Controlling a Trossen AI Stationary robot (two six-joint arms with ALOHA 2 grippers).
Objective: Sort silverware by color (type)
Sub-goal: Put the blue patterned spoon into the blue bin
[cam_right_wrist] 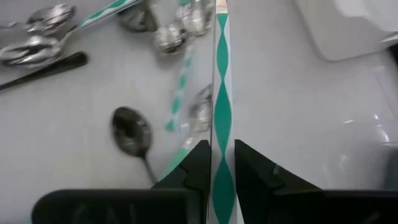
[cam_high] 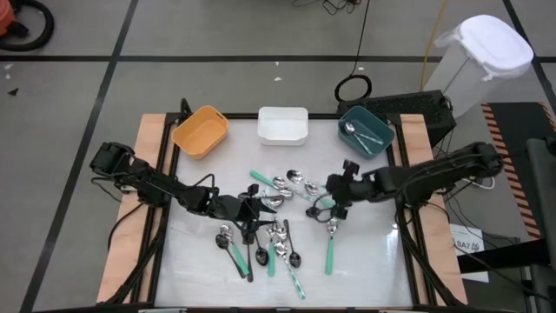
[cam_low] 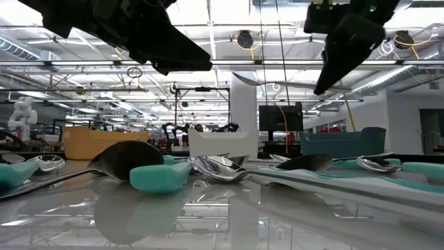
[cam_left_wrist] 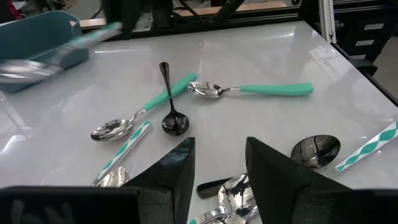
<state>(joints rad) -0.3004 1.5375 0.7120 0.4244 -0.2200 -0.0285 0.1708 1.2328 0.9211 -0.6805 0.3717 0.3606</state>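
My right pincer (cam_right_wrist: 222, 163) is clamped on a spoon with a green-and-white striped handle (cam_right_wrist: 221, 93), which runs straight out between my two fingers. In the high view this pincer (cam_high: 334, 198) sits right of the table's middle, above the white table (cam_high: 373, 252), and in the low view it hangs raised over the surface (cam_low: 331, 69).

My left pincer (cam_left_wrist: 219, 163) stands apart with nothing between its fingers; a heap of shiny spoon bowls lies just beneath the gap. From above it (cam_high: 246, 209) hovers over the cluster of spoons (cam_high: 269, 230) near the table's centre.

The silverware is mostly still loose on the table. Ahead of my left pincer lie a black spoon (cam_left_wrist: 170, 112), a mint-handled spoon (cam_left_wrist: 252, 90) and another mint-handled one (cam_left_wrist: 140, 115) that crosses close beside the black one. A striped-handled spoon (cam_left_wrist: 367, 146) lies off to one side. More mint and black handles spread toward the table's near edge in the high view.

At the far edge stand three bins in a row: the orange bin (cam_high: 201, 130), the white bin (cam_high: 282, 124) and the teal bin (cam_high: 366, 132). Two spoons (cam_high: 360, 133) lie in the teal one.
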